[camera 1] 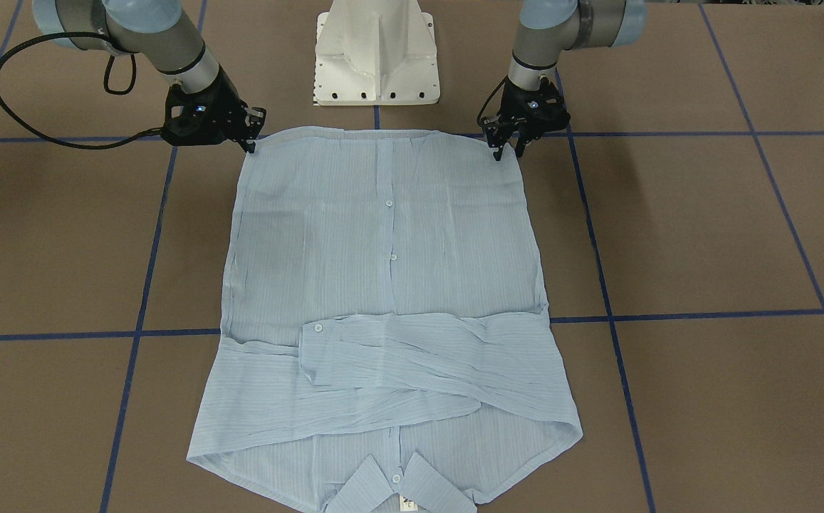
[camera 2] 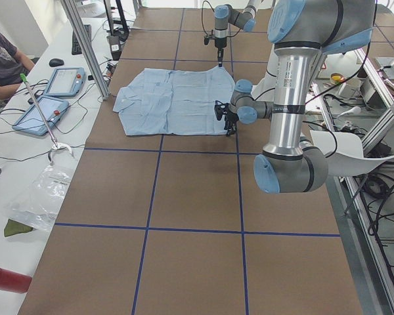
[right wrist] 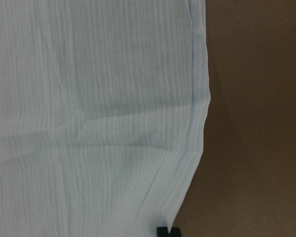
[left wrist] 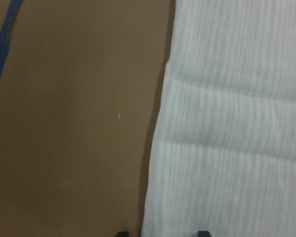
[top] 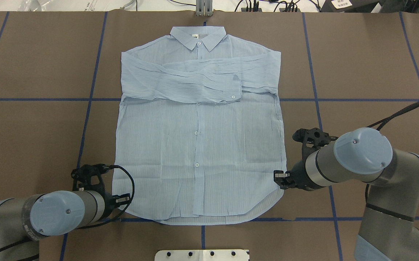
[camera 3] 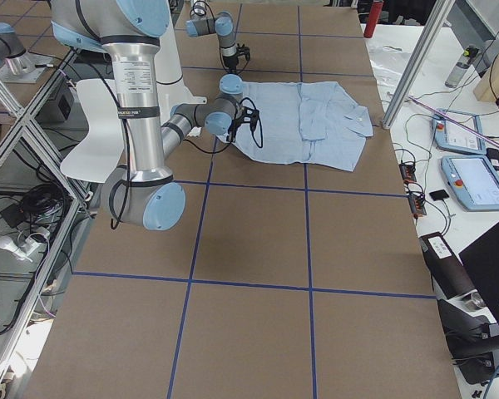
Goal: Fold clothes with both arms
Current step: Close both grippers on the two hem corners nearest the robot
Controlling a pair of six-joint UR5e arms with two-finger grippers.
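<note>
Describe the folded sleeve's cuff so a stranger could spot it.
Find the pale-blue striped shirt flat on the brown table. Sleeves cross its chest near the collar. The top one's cuff alone shows a white button.

The left arm (top: 50,214), lower left of the overhead view, and the right arm (top: 357,159), lower right, are grey metal tubes with rounded light-blue caps (top: 363,150) dotted with small screws. A black cable (camera 1: 20,117) loops off the right wrist. The left gripper (camera 1: 508,151) and right gripper (camera 1: 251,139) are black. The base (camera 1: 376,53) is white.
</note>
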